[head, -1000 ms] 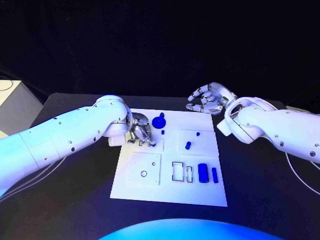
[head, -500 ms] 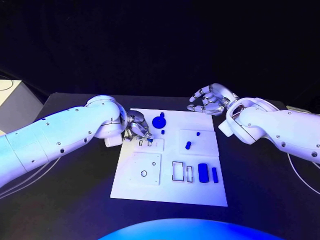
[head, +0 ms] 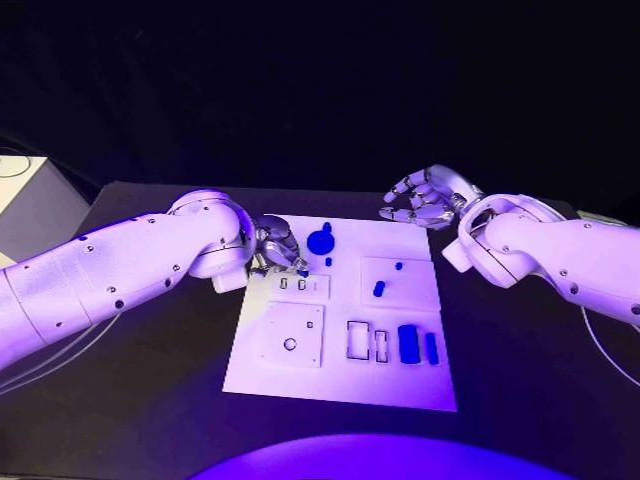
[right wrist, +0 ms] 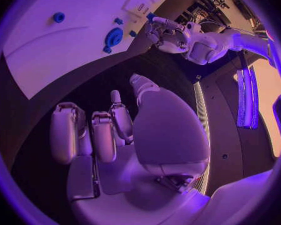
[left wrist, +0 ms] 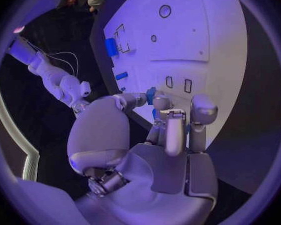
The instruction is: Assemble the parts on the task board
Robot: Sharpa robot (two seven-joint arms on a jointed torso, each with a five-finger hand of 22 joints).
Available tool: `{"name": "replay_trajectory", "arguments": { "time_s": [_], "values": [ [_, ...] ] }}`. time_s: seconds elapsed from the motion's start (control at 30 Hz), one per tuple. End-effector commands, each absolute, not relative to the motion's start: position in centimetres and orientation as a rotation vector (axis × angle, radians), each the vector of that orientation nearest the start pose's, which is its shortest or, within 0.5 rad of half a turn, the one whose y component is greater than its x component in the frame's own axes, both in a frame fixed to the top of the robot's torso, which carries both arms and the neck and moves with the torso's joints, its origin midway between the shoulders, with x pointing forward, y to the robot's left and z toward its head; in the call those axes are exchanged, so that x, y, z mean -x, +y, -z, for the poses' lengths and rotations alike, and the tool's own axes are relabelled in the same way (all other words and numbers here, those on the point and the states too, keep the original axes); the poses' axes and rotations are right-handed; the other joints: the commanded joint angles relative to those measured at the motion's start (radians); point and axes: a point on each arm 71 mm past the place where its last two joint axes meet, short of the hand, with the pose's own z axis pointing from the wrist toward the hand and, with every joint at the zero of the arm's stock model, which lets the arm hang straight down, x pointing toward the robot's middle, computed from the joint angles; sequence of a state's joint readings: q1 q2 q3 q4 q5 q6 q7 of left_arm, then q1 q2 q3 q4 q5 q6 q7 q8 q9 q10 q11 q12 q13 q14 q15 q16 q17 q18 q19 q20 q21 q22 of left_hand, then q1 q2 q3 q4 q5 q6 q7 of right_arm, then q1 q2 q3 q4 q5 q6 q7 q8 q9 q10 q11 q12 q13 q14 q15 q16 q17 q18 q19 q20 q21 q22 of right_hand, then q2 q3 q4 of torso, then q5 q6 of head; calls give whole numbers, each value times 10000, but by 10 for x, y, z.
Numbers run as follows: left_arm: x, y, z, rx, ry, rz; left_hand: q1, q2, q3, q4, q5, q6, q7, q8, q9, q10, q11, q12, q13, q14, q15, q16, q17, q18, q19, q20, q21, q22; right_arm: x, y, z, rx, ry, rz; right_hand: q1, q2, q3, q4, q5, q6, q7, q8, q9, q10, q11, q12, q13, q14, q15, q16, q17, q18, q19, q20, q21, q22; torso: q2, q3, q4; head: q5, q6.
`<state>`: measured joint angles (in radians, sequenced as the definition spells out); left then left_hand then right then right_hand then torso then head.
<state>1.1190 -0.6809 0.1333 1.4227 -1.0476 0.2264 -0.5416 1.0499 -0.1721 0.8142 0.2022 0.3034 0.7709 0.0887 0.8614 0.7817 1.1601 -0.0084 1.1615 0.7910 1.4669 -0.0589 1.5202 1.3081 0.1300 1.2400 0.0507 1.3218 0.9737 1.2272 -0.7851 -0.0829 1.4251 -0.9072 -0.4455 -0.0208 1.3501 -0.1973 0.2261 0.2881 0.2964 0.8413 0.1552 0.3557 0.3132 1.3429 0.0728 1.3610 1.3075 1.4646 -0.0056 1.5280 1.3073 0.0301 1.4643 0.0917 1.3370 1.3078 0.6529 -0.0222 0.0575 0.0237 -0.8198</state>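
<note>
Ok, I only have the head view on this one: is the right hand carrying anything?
Observer: No. The right wrist view shows the right hand with nothing in its palm or between its fingers.
Operator: Has the left hand got a part?
Observer: The left wrist view shows a bit of blue between the fingertips of the left hand, at the edge of the task board. I can't tell whether it is pinched or just behind them.
Operator: What's under the right hand?
Observer: Bare black table, just off the board.
</note>
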Motion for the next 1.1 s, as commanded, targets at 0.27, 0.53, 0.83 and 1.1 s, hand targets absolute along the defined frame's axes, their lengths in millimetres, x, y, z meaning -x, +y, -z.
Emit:
{"name": "replay_trajectory", "arguments": {
  "time_s": [0.27, 0.53, 0.83, 1.1],
  "values": [
    [-488, 160, 219, 1682, 22538, 4977, -201, 18, 2074, -2153, 141, 417, -281, 118, -70, 252, -42, 138, 129, 718, -97, 116, 1727, -145, 155, -58, 100, 123, -507, -209, 191, -3801, 16709, -8670, -86, -13, -68, 4, 54, -64, 20, 56, 14, 11, 19, 58, 598, 864, 31, -18, 2016, 201, 333, 48, -46, 1288, -17, 15, 12, 65, -116],
    [-478, 162, 227, 1540, 21781, 4820, -299, -18, 2187, -2231, 152, 491, -324, 167, -131, 369, -85, 184, 199, 754, -139, 146, 1798, -172, 271, -98, 169, 263, -507, -210, 191, -3802, 16646, -8662, -87, -9, -68, -1, 66, -67, 19, 57, 15, -2, 19, 47, 585, 863, 30, -20, 2013, 205, 329, 48, -63, 1279, -22, 28, 8, 56, -171],
    [-470, 161, 237, 1497, 21411, 4799, -380, -56, 2287, -2282, 150, 549, -356, 200, -187, 464, -117, 215, 251, 789, -170, 179, 1876, -190, 350, -130, 213, 350, -507, -211, 191, -3799, 16572, -8656, -86, -4, -68, -7, 81, -69, 19, 57, 15, -6, 18, 45, 582, 865, 30, -16, 2019, 206, 328, 47, -68, 1276, -5, 10, 3, 57, -179],
    [-470, 159, 241, 1485, 21449, 4818, -394, -59, 2302, -2285, 147, 556, -359, 204, -195, 476, -121, 217, 255, 789, -174, 178, 1874, -191, 357, -134, 217, 356, -507, -211, 191, -3785, 16576, -8676, -86, -4, -68, -7, 81, -69, 19, 57, 15, -6, 18, 45, 582, 865, 30, -16, 2019, 206, 328, 47, -68, 1276, 7, 1, -4, 43, -215]
  ]
}}
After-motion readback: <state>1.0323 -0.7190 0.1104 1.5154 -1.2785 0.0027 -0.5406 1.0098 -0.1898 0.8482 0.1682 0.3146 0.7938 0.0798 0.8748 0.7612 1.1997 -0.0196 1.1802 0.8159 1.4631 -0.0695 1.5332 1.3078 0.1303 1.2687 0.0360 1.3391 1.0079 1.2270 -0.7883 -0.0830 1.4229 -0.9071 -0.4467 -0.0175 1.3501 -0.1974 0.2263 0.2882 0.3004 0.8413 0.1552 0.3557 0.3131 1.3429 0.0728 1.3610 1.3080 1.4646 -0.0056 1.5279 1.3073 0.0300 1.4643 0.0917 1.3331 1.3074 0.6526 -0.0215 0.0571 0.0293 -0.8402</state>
